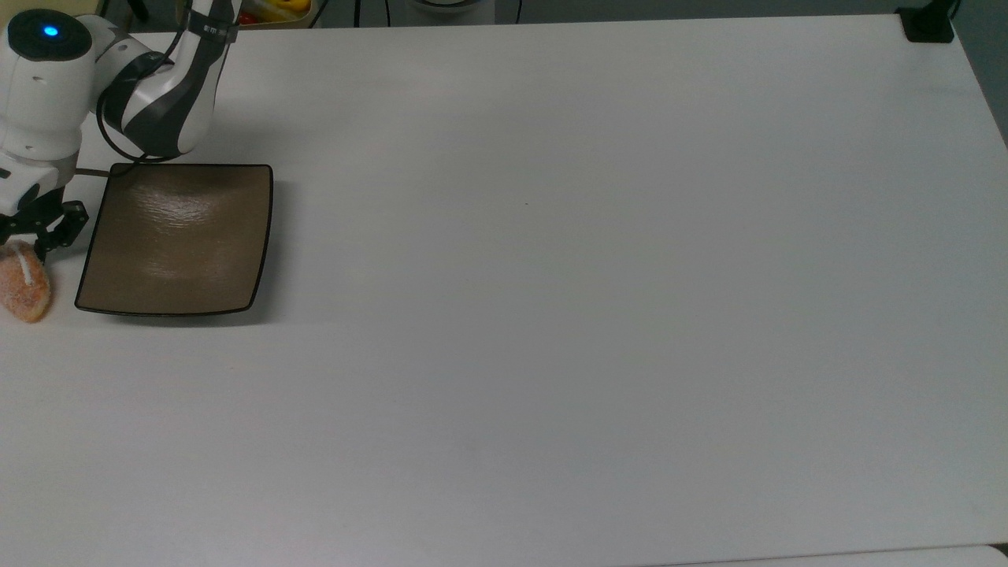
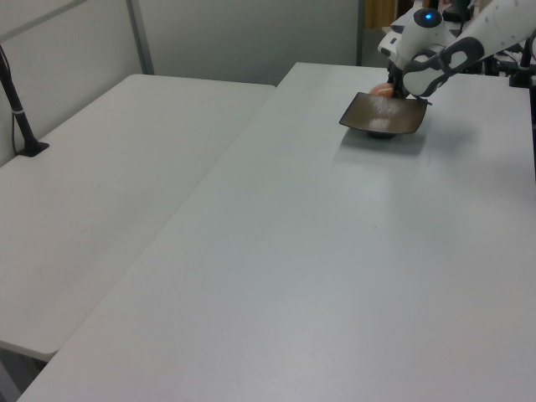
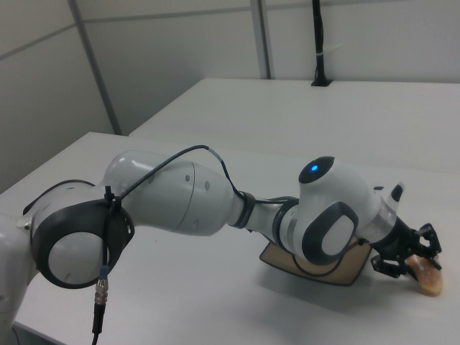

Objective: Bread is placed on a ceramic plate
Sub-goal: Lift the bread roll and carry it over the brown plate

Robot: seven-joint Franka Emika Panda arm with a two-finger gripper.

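The bread [image 1: 25, 293], a small orange-brown roll with a white stripe, lies on the white table at the top view's left edge, just left of the ceramic plate [image 1: 177, 236]. The plate is square, glossy brown with a black rim, and has nothing on it. My gripper [image 1: 24, 242] hangs low over the bread's far end with its black fingers open and apart on either side of it. In the right view the gripper [image 3: 410, 257] sits just past the plate [image 3: 345, 269], against the bread [image 3: 430, 279]. In the left view the bread [image 2: 383, 90] peeks out behind the plate [image 2: 383, 114].
The bread lies near the table's edge at the top view's left. A black mount [image 1: 928, 24] stands at the table's far right corner. A yellow container [image 1: 276, 9] sits beyond the table's back edge. A second table [image 2: 100, 184] adjoins at the left view's left.
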